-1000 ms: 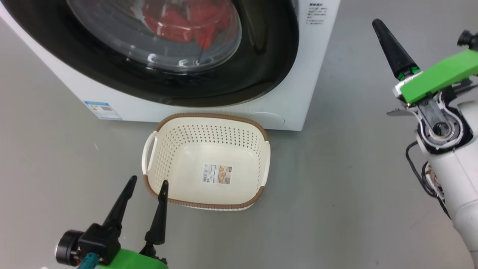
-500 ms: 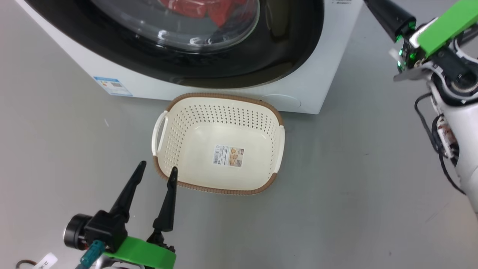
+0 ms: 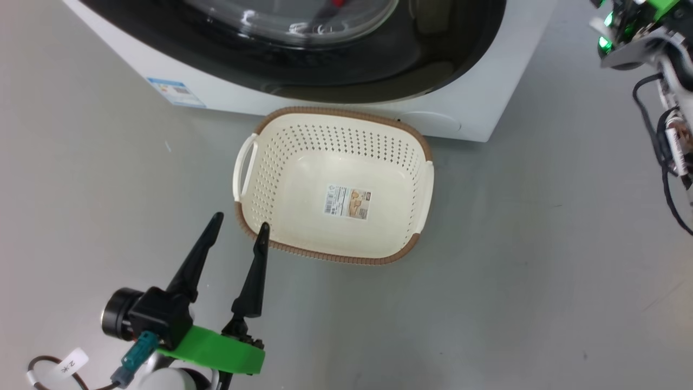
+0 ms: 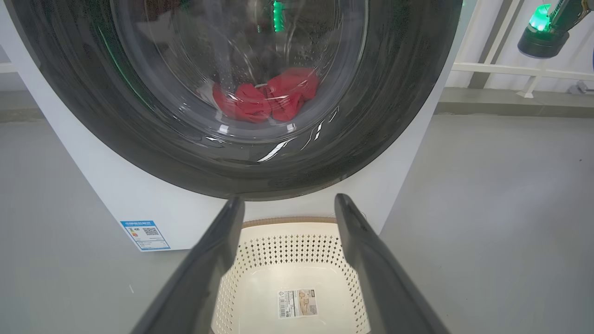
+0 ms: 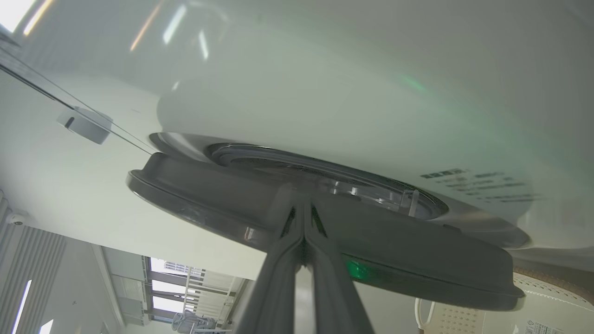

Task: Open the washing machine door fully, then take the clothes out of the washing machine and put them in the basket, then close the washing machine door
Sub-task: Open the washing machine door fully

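Note:
The washing machine [image 3: 476, 108] stands at the top of the head view with its black-rimmed door [image 3: 379, 76] on the front. In the right wrist view the door [image 5: 394, 260] stands slightly ajar, with a gap to the white front. My right gripper [image 5: 302, 204] is shut, its tips at the door's rim edge. The red clothes [image 4: 264, 99] lie in the drum behind the glass. The cream basket [image 3: 333, 254] sits empty on the floor before the machine. My left gripper [image 3: 239, 227] hangs open at the basket's near left corner, with nothing between its fingers [image 4: 222, 241].
Bare grey floor [image 3: 514, 260] spreads right of the basket and machine. A small blue label [image 3: 176, 92] marks the washer's lower left. My right arm's wrist [image 3: 631, 40] and cables hang at the upper right. A white railing [image 4: 510, 69] runs behind.
The head camera has shifted, so the washer and basket sit higher and further right in the picture. My right gripper's fingers have passed out of the head view's top right.

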Available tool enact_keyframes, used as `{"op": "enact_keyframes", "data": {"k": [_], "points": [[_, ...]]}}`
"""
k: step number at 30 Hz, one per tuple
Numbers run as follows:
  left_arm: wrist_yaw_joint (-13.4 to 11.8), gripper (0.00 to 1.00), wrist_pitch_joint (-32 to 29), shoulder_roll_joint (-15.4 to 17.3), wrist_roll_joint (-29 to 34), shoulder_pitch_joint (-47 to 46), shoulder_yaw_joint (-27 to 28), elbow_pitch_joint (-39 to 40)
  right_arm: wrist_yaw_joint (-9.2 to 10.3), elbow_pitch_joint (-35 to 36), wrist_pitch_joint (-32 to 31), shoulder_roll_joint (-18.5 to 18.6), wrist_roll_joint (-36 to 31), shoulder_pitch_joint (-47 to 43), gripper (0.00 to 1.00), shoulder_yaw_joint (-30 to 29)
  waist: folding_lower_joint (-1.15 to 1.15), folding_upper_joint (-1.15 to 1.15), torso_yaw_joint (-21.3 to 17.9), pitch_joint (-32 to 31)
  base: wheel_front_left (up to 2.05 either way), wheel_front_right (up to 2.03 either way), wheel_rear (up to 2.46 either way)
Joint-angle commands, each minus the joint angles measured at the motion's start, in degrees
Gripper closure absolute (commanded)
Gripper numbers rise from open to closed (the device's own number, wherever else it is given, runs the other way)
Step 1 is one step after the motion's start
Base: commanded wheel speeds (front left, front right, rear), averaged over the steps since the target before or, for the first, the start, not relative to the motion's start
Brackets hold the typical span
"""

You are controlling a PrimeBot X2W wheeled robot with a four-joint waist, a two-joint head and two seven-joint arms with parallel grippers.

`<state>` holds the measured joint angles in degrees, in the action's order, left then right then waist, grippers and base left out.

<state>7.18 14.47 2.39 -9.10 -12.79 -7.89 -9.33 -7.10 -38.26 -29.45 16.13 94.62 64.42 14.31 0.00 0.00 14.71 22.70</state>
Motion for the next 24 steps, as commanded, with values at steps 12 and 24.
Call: {"op": "enact_keyframes", "data": {"k": [12, 24], "points": [[0.31, 0.0, 0.52, 0.61, -1.71, -3.07, 0.7, 2.23, -0.39, -3.9, -4.37, -0.97, 0.33, 6.54, 1.0, 0.76, 0.0, 0.0, 2.28, 3.97, 0.0, 0.0, 0.0], [0.31, 0.0, 0.52, 0.53, -2.07, -3.45, 0.51, 2.18, -0.39, -5.16, -6.11, -1.7, -0.64, 7.42, 1.0, 1.51, 0.0, 0.0, 2.84, 4.01, 0.0, 0.0, 0.0]]}}
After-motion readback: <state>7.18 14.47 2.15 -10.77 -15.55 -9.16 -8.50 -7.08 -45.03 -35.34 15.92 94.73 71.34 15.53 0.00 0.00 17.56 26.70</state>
